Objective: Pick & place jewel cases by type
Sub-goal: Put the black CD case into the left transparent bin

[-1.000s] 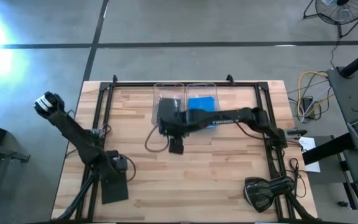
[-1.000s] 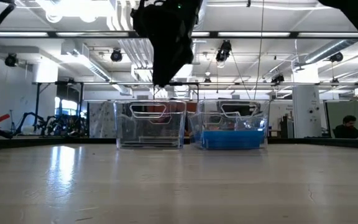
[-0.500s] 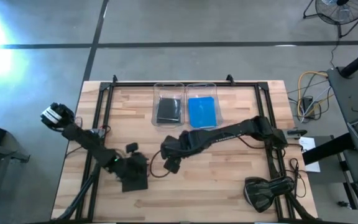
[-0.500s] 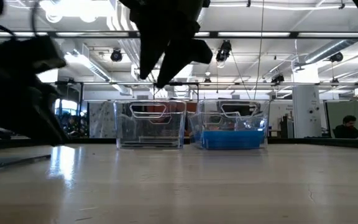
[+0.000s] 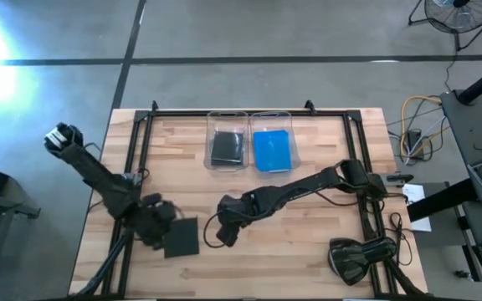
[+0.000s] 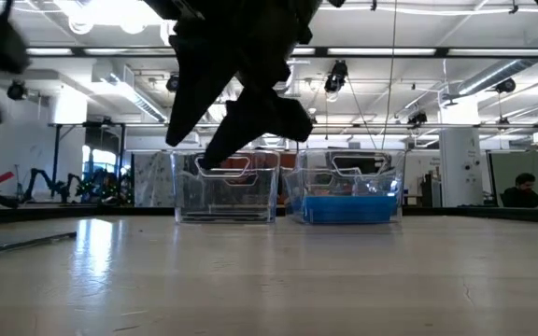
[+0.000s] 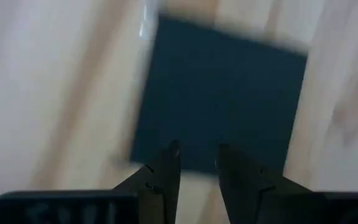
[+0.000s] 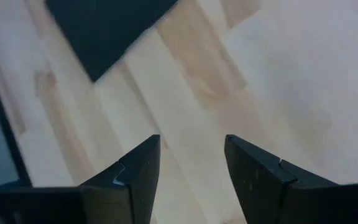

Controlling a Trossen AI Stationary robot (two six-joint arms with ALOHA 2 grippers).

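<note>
One dark grey jewel case (image 5: 182,238) lies flat on the wood near the table's front left; in the low view it shows as a thin sliver (image 6: 26,243). My left gripper (image 5: 155,222) hovers just left of it, and its narrowly open fingers (image 7: 194,152) stand over the case's near edge (image 7: 222,106). My right gripper (image 5: 224,234) is open (image 8: 191,149) over bare wood just right of that case, whose corner (image 8: 104,31) shows ahead of it. Another dark case (image 5: 227,149) and a blue case (image 5: 272,150) lie in two clear bins.
The two clear bins (image 6: 227,187) (image 6: 344,187) stand side by side at the table's far middle. A black frame rail (image 5: 132,167) runs along the left side and another (image 5: 362,176) along the right. Bare wood lies between the bins and the grippers.
My right gripper left the bins and swept toward the near edge, ending low beside the dark case. My left gripper carried that case toward the table's right, the case came to lie flat on the wood, and the gripper drew back left.
</note>
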